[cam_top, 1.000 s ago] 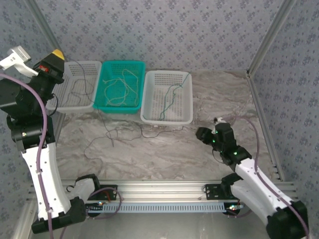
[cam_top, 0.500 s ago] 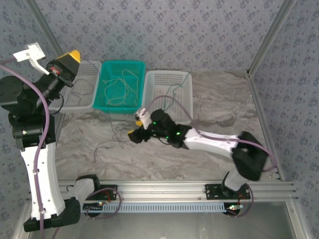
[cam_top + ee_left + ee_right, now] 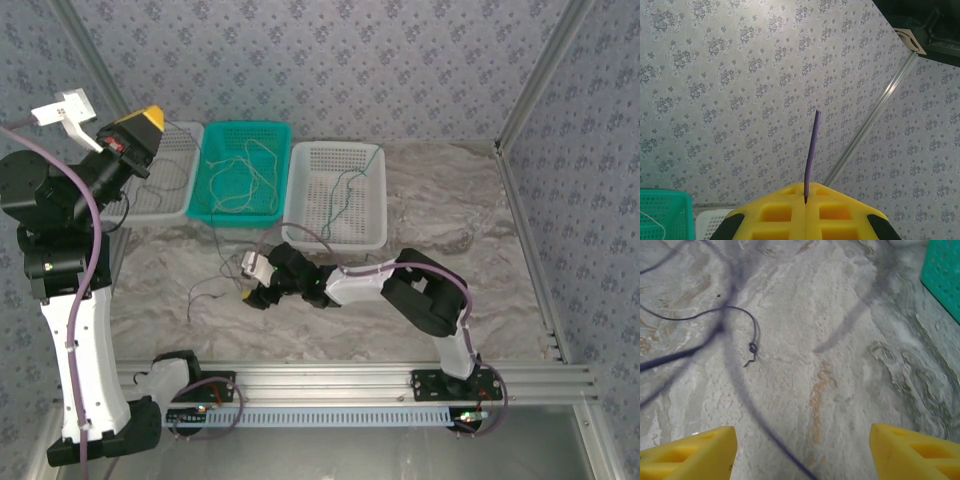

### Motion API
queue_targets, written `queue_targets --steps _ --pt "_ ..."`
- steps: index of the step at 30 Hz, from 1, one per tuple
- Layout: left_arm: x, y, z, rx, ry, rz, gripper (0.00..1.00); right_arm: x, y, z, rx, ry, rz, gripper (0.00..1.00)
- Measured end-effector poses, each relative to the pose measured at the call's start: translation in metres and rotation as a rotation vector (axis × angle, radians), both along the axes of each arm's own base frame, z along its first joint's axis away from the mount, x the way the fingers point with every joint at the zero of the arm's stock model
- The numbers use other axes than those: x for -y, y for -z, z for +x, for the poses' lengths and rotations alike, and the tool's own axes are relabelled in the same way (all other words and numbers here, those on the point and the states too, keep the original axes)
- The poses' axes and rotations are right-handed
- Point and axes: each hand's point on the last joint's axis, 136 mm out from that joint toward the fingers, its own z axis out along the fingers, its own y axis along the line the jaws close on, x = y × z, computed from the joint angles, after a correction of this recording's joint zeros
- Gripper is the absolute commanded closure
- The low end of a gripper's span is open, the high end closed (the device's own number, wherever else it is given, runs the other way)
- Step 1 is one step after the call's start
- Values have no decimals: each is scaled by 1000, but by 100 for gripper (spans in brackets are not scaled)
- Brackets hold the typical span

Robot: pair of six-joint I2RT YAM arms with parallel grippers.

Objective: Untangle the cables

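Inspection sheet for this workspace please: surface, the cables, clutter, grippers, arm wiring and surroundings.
Surface: marble-patterned table.
Job's things: dark cable loose on the table, small knot near its end; cream cables in the teal basket; green cable in the white basket.
Clutter: nothing seen.
Grippers: left gripper raised, shut on a dark strand; right gripper open, low over the table near the dark cable.
Cables: purple arm wiring along both arms.
Surroundings: patterned wall panels; aluminium frame rail.

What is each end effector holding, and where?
Left end effector: shut on a dark cable, near its end. Right end effector: open, holding nothing.
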Motion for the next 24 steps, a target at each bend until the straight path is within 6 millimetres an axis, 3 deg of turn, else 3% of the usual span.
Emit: queue_targets --steps 4,7,10,14,17,19,24 --pt "0 1 0 -3 -2 5 100 -4 2 -14 5 -48 3 27" --pt "0 1 0 -2 -1 4 100 -5 4 -16 21 -48 4 43" --pt "0 0 0 -1 -1 1 100 -8 6 -5 54 -5 13 62" --pt "-2 0 -1 -8 -24 3 100 -6 8 9 85 58 20 97" --pt "-11 -5 -4 -2 -92 12 100 -2 4 14 83 107 40 100" --pt "-21 -10 -6 3 -161 22 100 16 6 11 63 156 43 100" --pt "-54 -16 -1 10 -376 58 100 91 -2 -6 13 343 51 100"
